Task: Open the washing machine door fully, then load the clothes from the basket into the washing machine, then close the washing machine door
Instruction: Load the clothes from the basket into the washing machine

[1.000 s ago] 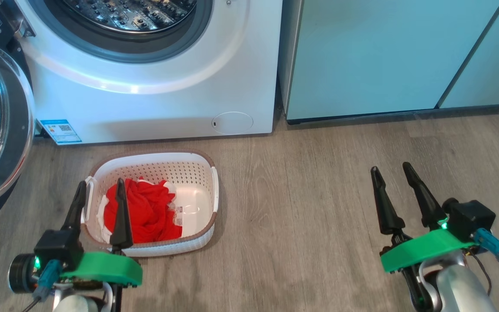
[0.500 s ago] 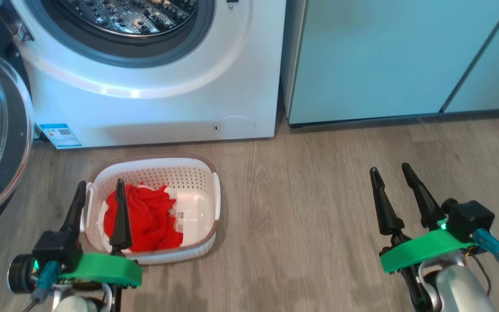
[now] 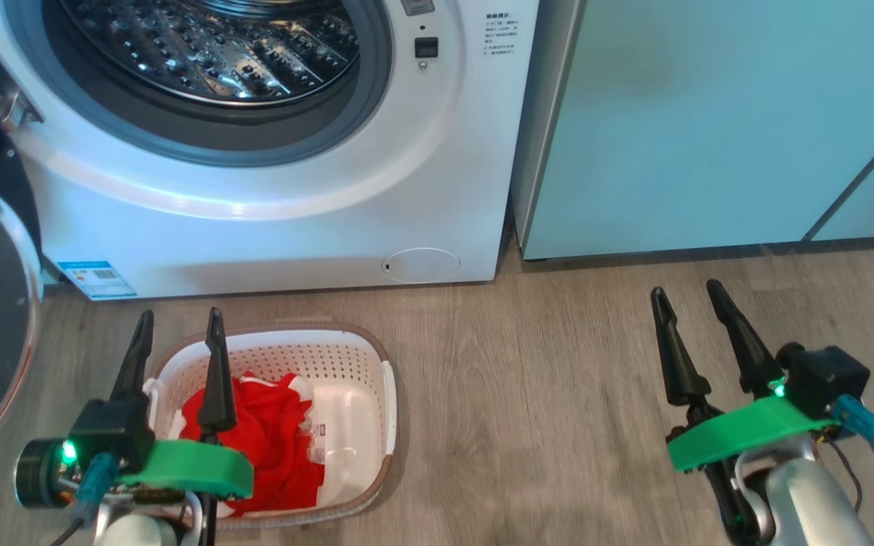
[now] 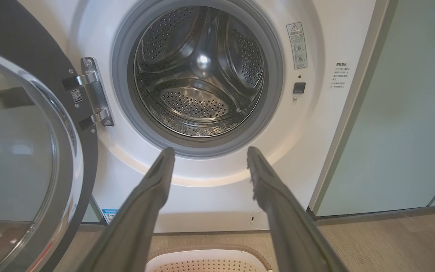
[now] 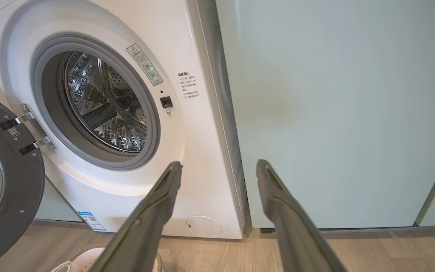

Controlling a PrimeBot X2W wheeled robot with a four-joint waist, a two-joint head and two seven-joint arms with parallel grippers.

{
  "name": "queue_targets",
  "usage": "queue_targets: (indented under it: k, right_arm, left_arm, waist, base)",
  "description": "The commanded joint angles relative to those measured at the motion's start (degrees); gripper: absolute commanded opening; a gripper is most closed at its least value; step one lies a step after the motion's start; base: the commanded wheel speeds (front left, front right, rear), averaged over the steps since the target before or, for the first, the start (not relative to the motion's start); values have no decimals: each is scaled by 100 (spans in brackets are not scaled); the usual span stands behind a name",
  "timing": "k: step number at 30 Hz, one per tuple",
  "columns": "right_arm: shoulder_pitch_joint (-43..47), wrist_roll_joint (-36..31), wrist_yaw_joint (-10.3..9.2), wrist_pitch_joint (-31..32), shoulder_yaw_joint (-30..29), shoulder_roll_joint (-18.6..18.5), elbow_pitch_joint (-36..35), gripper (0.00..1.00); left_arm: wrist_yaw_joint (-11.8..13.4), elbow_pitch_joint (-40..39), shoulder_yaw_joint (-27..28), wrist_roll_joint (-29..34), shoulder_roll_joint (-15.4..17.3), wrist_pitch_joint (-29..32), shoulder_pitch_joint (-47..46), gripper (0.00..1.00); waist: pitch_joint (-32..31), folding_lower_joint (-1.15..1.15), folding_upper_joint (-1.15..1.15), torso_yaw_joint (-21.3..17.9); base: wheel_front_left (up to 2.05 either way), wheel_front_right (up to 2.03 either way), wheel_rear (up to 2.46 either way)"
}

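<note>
Head looks down; wrists face washing machine (image 3: 293, 227) (shared).

Bright, even indoor light leaves a soft white glare band on the curved front of the big white front-loading washing machine (image 3: 255, 208), and its round black-rimmed glass door (image 4: 21, 151) carries dim reflections. Shadows on the grey wood-look floor (image 3: 528, 394) are faint; wrist views bow straight edges.

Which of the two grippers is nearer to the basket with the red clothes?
The left gripper: in the head view its fingers overlap the basket and the clothes. The right gripper hangs over bare floor.
</note>
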Motion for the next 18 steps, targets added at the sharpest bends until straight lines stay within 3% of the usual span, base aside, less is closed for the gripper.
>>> queue_targets:
  k: [1, 18]
  right_arm:
    - [-244, -7, 0, -53, 102, 13, -196, 100]
    - [-253, -13, 0, -54, 87, 28, -232, 100]
  left_arm:
    - [65, -161, 130, 47, 57, -28, -238, 100]
    - [56, -36, 143, -46, 57, -28, -260, 100]
  waist:
    - [8, 0, 0, 0]
    - [26, 0, 0, 10]
  base:
    - [73, -73, 0]
    - [6, -6, 0]
